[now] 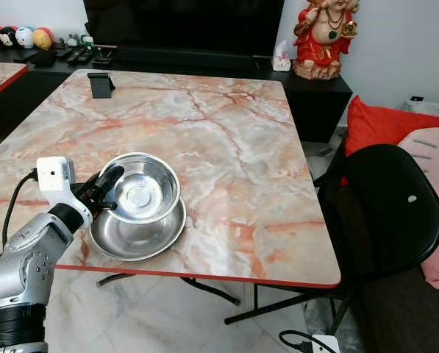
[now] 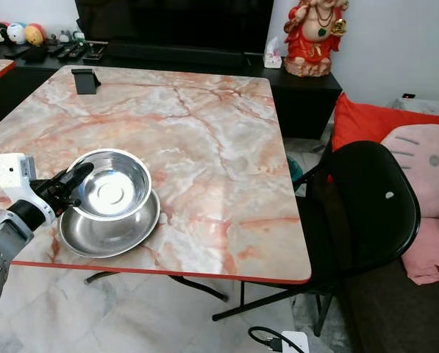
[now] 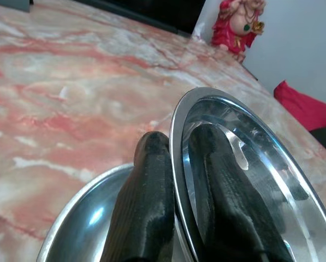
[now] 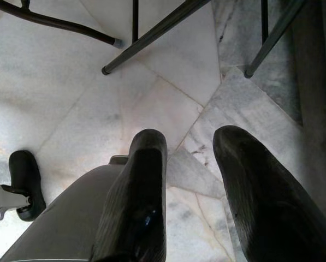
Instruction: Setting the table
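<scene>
Steel bowl (image 1: 140, 191) is held tilted above a shallow steel plate (image 1: 142, 239), near-left part of the marble worktop (image 1: 226, 147), close to the near edge. Left gripper (image 1: 104, 189) has its jaws clenched on the bowl's left rim — in the left wrist view one finger (image 3: 143, 202) is outside the wall, the other inside. A rim pinch makes sense here: bowl is too wide to span, and the thin lip is the one part two fingers can trap. The tilt looks like it comes from the grip holding the bowl by one side; can't tell if it's fully clear of the plate.

Right gripper (image 4: 190, 180) hangs idle over the floor (image 4: 70, 98), jaws apart, nothing between them.

Worktop is glossy pink-veined marble with a red edge — slick, so steel will likely slide if nudged. A small black stand (image 1: 101, 84) is at the far-left end, well apart from the dishes. Black chair (image 1: 392, 198) on the right side, red cushion (image 1: 384, 125) behind it. Dark TV unit along the far wall with a red figurine (image 1: 323, 37) on it. Pale marble floor tiles below.
</scene>
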You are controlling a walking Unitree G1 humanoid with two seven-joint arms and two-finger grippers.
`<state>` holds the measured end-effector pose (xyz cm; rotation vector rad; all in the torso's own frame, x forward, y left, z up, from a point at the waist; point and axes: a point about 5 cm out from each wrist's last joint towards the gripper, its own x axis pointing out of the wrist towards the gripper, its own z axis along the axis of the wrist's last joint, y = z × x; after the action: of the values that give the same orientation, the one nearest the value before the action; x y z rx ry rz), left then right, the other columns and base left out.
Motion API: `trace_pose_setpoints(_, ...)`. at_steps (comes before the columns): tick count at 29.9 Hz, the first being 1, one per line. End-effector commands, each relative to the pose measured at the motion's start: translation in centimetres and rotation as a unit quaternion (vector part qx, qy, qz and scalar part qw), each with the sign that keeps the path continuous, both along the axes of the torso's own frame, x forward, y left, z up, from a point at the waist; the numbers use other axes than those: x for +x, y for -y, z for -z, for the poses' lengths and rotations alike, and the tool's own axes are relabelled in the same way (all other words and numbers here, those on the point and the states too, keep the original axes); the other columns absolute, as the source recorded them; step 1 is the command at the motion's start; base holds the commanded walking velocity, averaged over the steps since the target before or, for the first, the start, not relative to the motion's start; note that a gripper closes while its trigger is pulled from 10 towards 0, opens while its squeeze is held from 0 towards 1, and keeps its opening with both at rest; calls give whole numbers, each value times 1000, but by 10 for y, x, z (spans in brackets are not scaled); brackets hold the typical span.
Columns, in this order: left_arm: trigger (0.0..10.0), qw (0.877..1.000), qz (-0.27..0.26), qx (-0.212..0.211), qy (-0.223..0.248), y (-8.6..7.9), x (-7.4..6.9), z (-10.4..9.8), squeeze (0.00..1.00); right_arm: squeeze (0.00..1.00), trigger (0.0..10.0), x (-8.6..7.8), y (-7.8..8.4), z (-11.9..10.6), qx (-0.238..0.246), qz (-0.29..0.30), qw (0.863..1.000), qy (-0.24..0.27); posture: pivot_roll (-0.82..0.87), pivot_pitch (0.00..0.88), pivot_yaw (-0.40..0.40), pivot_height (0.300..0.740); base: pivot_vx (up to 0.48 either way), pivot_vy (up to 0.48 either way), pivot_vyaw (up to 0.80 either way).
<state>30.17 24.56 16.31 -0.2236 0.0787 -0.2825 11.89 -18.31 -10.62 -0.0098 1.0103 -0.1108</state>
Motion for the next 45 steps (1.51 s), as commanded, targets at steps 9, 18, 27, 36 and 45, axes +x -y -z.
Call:
trace_pose_setpoints(9, 10000, 999, -12, 25, -34, -3, -1, 11, 0, 0, 10000, 1, 1, 0, -1, -3, 1000, -2, 16, 0, -61, 740, 0, 0, 0)
trace_pose_setpoints(18, 10000, 998, -21, 32, -51, -1, 1, 19, 0, 0, 10000, 1, 2, 0, 0, -4, 1000, -4, 14, 0, -63, 740, 0, 0, 0)
trace_pose_setpoints(27, 10000, 997, -25, 34, -66, 0, 1, 25, 0, 0, 10000, 1, 2, 0, 1, -4, 1000, -5, 14, 0, -64, 740, 0, 0, 0)
trace_pose_setpoints(36, 10000, 996, -32, 37, -73, -2, 1, 28, 0, 0, 10000, 1, 2, 0, 1, -5, 1000, -5, 14, 0, -66, 740, 0, 0, 0)
trace_pose_setpoints(45, 10000, 996, -34, 43, -73, -4, 1, 28, 0, 0, 10000, 2, 3, 0, -1, -5, 1000, -5, 14, 0, -67, 740, 0, 0, 0)
